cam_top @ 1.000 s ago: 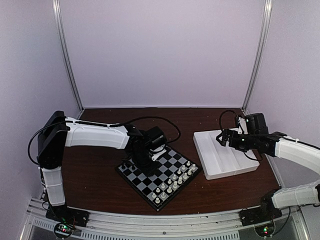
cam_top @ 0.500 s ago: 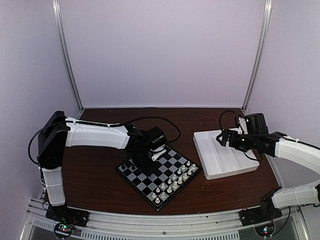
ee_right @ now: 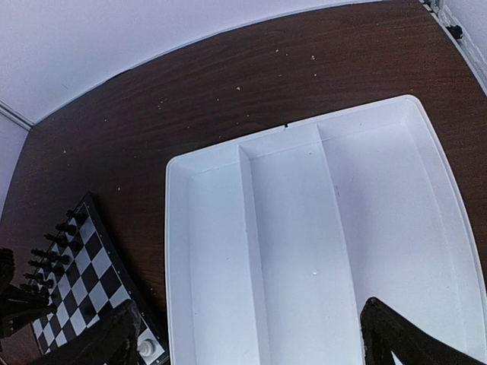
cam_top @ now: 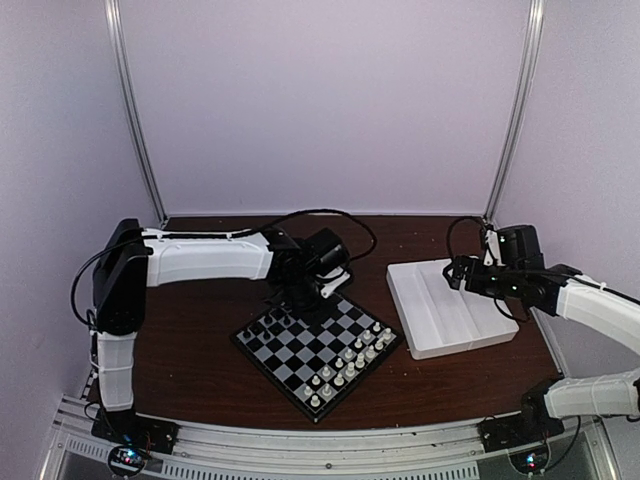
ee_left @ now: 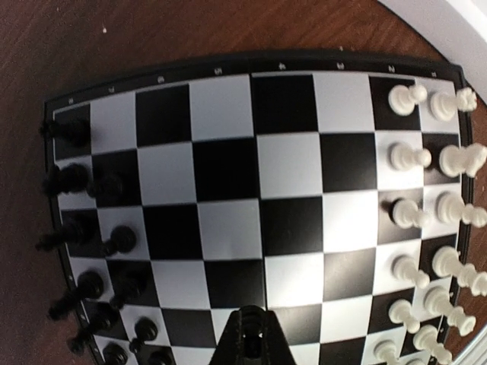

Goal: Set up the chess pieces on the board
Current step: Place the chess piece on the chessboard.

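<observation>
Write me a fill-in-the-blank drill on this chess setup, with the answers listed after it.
1. The white tray has ___ compartments.
2. On the board, the white chessmen line the side facing the tray; the chess pieces opposite them are ___.
3. The right gripper, over the tray, is ___.
4. The left gripper, above the board, is ___.

Missing words: three; black; open; shut.

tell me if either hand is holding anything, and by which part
One thing is held. The left hand is shut with a black chess piece between its fingertips, above the chessboard; the right hand is open over the white compartment tray.
</observation>
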`<move>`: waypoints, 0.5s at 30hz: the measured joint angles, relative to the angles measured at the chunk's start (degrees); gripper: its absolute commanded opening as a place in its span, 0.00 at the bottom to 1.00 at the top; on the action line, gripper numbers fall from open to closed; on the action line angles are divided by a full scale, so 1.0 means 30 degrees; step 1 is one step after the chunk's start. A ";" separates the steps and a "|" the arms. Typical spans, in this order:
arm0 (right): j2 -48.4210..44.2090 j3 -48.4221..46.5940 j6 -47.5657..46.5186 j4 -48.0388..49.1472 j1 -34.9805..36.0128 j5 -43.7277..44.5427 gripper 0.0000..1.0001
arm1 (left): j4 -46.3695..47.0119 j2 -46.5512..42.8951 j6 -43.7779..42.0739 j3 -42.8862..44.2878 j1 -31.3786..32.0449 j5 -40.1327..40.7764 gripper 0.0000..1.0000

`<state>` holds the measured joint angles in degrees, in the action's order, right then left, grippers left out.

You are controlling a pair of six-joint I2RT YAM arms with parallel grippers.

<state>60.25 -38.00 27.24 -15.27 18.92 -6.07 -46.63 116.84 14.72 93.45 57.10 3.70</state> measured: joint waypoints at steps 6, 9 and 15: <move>-0.0291 0.0000 -0.0364 0.0000 -0.0036 0.0605 1.00 | 0.0058 0.2040 -0.1086 0.3038 -0.0656 0.0058 0.00; -0.0452 0.0007 -0.0488 0.0007 -0.0051 0.0772 1.00 | 0.0036 0.2652 -0.1559 0.4124 -0.0933 0.0073 0.00; -0.0765 0.0255 -0.0619 0.0335 -0.0073 0.0867 1.00 | 0.0015 0.3730 -0.2550 0.5923 -0.1421 0.0328 0.00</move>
<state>57.95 -37.23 25.39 -14.26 18.70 -3.46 -46.59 128.03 7.07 111.22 52.84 4.69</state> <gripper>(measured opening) 0.997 0.044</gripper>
